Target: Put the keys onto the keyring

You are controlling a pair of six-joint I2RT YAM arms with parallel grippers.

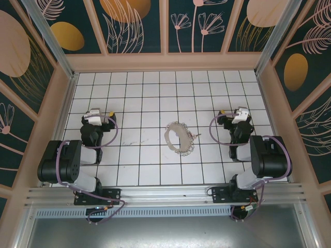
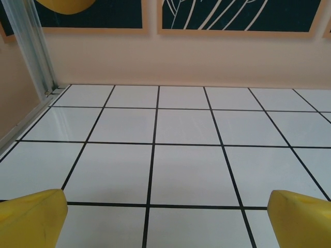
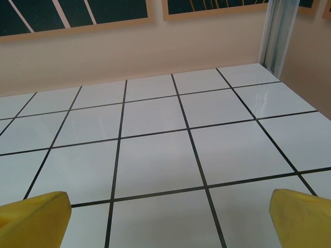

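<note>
The keyring (image 1: 179, 138), a pale floppy loop fringed with curly, lace-like trim, lies on the tiles at the table's middle. A tiny reddish speck (image 1: 197, 135) sits at its right edge, too small to identify. No dark blue tag can be made out. My left gripper (image 1: 102, 111) is in motion left of the ring, about three tiles away. In the left wrist view this gripper (image 2: 168, 206) is open, yellow fingers (image 2: 31, 217) wide apart over bare tile. My right gripper (image 1: 231, 110) rests right of the ring. It too is open (image 3: 168, 206), with nothing between its yellow fingers (image 3: 302, 214).
The white tiled floor (image 1: 145, 98) is boxed in by peach walls with dark floral panels (image 1: 134, 26). Metal posts (image 2: 33, 46) stand in the back corners. Purple cables (image 1: 214, 129) loop beside each arm. An aluminium rail (image 1: 165, 194) runs along the near edge.
</note>
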